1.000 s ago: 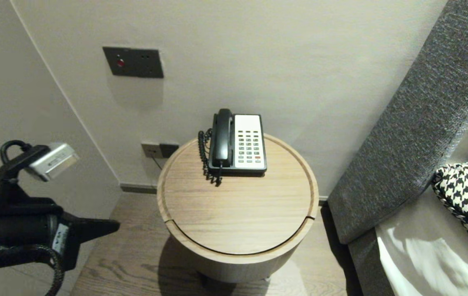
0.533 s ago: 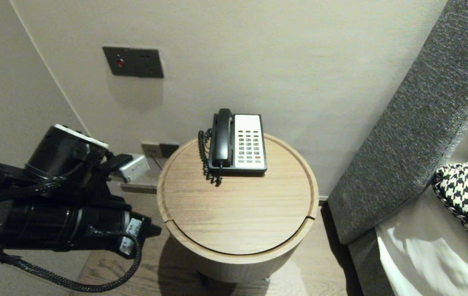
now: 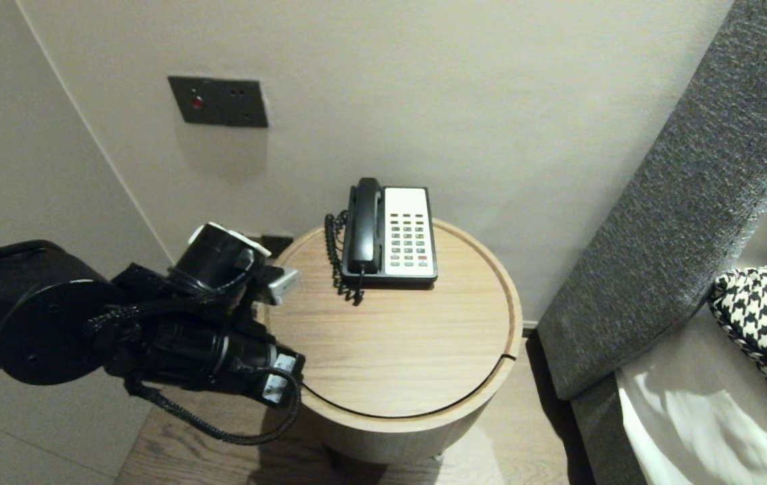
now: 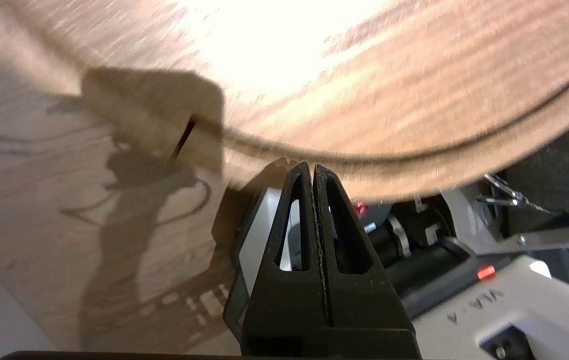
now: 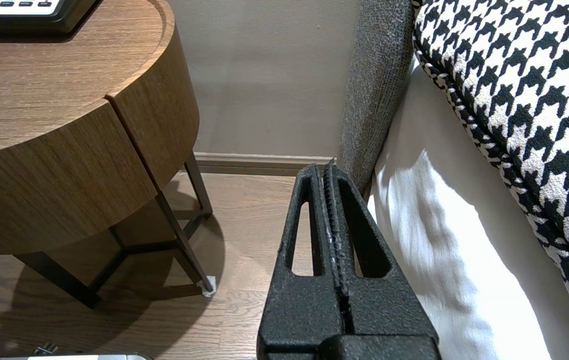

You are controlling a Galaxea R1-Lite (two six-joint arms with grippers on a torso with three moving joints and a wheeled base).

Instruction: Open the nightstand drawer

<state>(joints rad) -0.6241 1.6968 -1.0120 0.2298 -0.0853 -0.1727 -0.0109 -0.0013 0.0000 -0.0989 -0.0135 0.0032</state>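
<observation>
— Fingers [image 4: 306,215]?
— Pressed together on the left gripper [image 4: 312,170], holding nothing, by the round table's [image 3: 390,350] front-left edge.
— Telephone [image 3: 390,232]?
— At the table's back edge, handset cradled, well apart from that gripper.
— Right gripper [image 5: 328,167]?
— Closed flat too, parked low beside the bed [image 5: 439,250].

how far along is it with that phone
Done: nothing; the handset lies on the telephone, untouched. In hand: the left hand, shut and empty, hangs at the left edge of the round table, short of the telephone. Left, likely: reaching it. The right hand sits parked beside the bed.
</observation>
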